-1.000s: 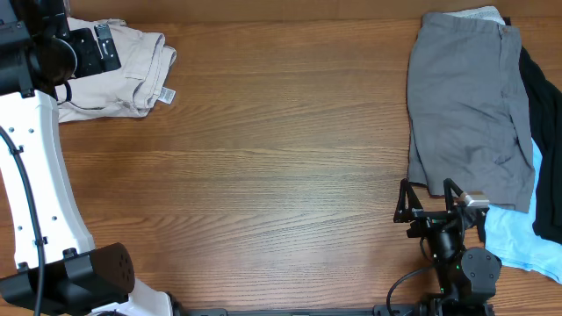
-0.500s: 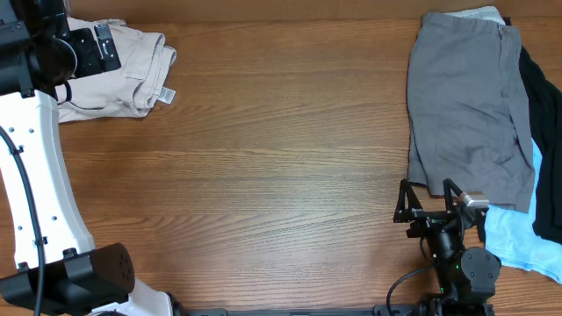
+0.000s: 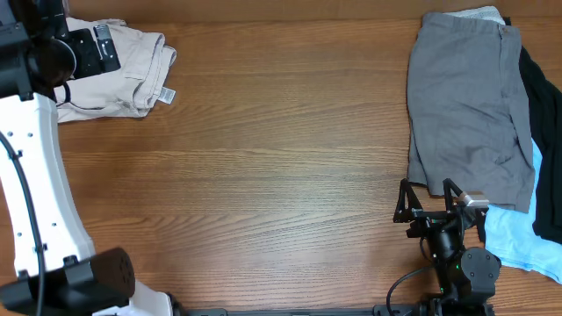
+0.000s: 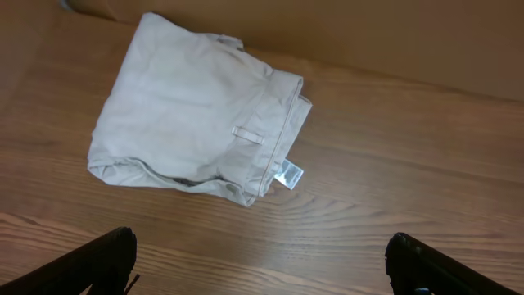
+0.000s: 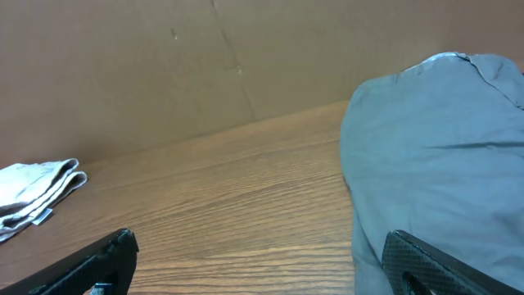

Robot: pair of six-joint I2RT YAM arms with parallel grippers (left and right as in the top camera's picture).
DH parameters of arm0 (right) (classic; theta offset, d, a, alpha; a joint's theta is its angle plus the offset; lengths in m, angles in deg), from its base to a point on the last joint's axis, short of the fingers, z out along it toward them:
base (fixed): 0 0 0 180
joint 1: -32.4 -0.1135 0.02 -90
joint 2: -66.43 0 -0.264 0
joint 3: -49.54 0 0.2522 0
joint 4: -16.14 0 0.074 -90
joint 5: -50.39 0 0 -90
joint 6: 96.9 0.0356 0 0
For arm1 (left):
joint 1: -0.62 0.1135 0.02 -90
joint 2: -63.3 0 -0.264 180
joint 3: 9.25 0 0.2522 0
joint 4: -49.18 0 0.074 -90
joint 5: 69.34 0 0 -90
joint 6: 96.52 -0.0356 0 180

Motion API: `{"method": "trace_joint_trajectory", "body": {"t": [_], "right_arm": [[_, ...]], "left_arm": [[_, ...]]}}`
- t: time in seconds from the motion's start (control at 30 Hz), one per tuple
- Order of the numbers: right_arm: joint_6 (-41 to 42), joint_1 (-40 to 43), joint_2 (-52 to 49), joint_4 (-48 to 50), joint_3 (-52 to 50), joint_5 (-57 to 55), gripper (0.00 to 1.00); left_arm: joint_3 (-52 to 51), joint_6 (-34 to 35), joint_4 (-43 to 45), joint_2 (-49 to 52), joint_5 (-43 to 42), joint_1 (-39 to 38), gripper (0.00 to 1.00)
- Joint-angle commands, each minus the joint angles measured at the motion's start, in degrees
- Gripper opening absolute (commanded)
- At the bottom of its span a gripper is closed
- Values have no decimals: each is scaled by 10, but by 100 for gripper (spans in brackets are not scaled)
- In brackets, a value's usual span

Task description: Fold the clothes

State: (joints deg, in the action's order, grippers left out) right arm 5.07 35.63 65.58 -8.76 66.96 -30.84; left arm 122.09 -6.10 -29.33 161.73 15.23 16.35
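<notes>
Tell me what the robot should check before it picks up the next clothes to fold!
1. Beige shorts folded, lying at the far left of the table: ok.
2. Left end effector open and empty above them: ok.
3. Right end effector open and empty, near the bottom edge of the grey shorts: ok.
4. Grey shorts on top of the pile, over the black garment and the light-blue garment: ok.
5. Bare wood in the middle of the table for folding: ok.
6. How many clothes hide under the grey shorts: cannot tell.
</notes>
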Motion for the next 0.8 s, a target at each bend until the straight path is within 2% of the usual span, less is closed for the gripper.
{"method": "trace_joint_trajectory", "body": {"t": [0.0,0.37,0.53,0.77], "right_arm": [[0,-4,7,6,-4,3,100],[0,-4,7,5,-4,3,100],[0,-4,7,6,-4,3,100],[0,-4,7,6,-4,3,100]], "left_arm": [[2,0,2,-74,-5,-12,100],[-56,-9,7,-257,20,-101,100],[-203,-4,63,-366,-13,-106,100],[-500,-2,212,-536,-31,-106,100]]}}
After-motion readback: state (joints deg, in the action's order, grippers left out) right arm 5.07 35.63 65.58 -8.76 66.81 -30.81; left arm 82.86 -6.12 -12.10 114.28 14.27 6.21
